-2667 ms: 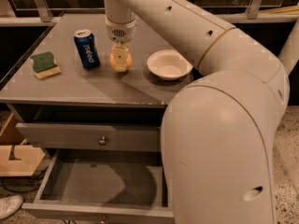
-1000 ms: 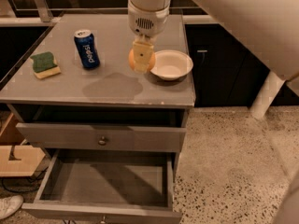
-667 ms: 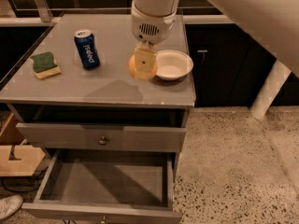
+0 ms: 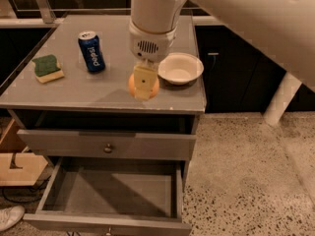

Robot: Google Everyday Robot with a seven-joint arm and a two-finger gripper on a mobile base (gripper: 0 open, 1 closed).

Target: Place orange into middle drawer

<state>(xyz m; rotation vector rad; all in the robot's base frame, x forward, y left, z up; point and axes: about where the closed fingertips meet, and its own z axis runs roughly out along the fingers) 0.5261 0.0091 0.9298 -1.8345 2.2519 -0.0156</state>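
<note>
My gripper [image 4: 143, 85] hangs from the big white arm over the front part of the grey cabinet top [image 4: 74, 90]. It is shut on the orange [image 4: 132, 84], a small round fruit that shows on both sides of the pale front finger [image 4: 143, 80]. The orange is held just above the top, near its front edge and left of the white bowl. The middle drawer [image 4: 113, 191] is pulled open below, with a plain grey inside and nothing in it. The matching drawer above it [image 4: 108, 145] is closed.
A blue soda can [image 4: 91, 51] stands at the back left of the top. A green and yellow sponge [image 4: 47, 68] lies at the far left. A white bowl [image 4: 180, 68] sits at the right. A wooden box [image 4: 17, 167] and a shoe [image 4: 10, 216] lie on the floor at left.
My gripper has carried the orange from beside the bowl toward the front edge of the cabinet top. The can, sponge, bowl and drawers have not moved.
</note>
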